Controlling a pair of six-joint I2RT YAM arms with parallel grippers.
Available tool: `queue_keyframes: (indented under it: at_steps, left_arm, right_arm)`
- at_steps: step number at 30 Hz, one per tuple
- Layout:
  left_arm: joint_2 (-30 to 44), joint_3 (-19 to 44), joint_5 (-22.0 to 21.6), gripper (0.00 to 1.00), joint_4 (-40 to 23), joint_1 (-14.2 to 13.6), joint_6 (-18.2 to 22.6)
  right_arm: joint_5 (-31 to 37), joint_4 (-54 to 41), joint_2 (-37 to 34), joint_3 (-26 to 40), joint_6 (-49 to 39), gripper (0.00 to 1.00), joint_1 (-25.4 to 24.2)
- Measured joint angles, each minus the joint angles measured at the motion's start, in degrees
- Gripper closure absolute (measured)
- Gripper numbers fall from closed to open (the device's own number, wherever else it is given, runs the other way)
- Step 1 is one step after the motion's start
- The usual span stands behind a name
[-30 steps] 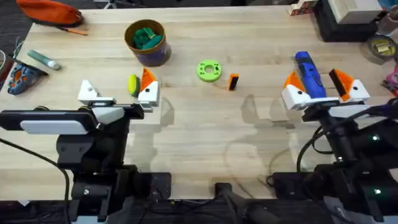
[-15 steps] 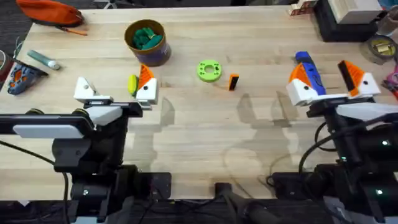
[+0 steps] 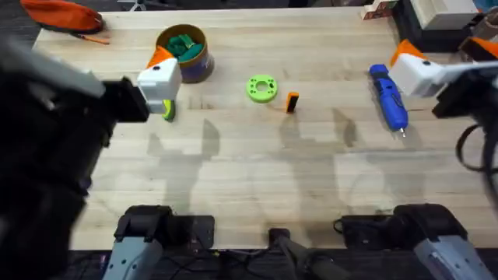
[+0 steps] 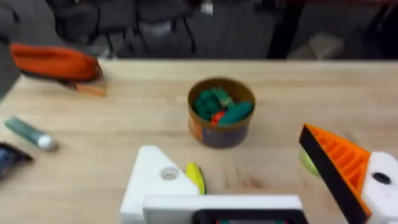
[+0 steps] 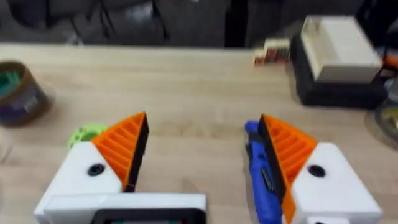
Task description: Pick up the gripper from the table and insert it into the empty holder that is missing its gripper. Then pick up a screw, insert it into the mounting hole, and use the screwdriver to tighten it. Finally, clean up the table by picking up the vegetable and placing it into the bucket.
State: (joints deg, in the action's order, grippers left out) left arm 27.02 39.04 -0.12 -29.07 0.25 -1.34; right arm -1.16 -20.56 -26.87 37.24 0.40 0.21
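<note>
at mid-table the gripper pad lies loose, just beside the green disc. right gripper stands open and empty; it should straddle the piece squarely, clear of the disc. left gripper: one holder bare, gaping wide; vegetable half hidden behind it.

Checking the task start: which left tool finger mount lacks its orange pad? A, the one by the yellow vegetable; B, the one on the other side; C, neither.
A: in the left wrist view the white holder beside the vegetable is bare, while the other mount carries an orange pad.
</note>
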Motion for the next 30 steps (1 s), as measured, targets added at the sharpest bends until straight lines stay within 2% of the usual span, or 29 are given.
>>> queue_keyframes:
  at_steps: [6, 13, 20, 30]
  left_arm:
    - [15.1, 11.7, 0.0, 0.015, -13.1, 0.0, -0.1]
    - [26.5, 19.5, 0.2, 0.015, -23.6, 0.0, -1.5]
    - [31.7, 21.4, 0.3, 0.016, -25.6, 0.0, -2.0]
    - [32.2, 21.4, -1.4, 0.015, -26.5, 0.0, -2.1]
  right_arm:
    - [0.0, -16.8, -16.9, 14.8, 0.0, 0.01, 0.0]
    - [-0.2, -29.6, -28.2, 24.3, 0.0, 0.01, 0.0]
    - [-0.2, -33.8, -30.7, 26.5, 0.0, 0.01, 0.0]
    - [-0.2, -34.2, -30.8, 26.6, 0.0, 0.008, 0.0]
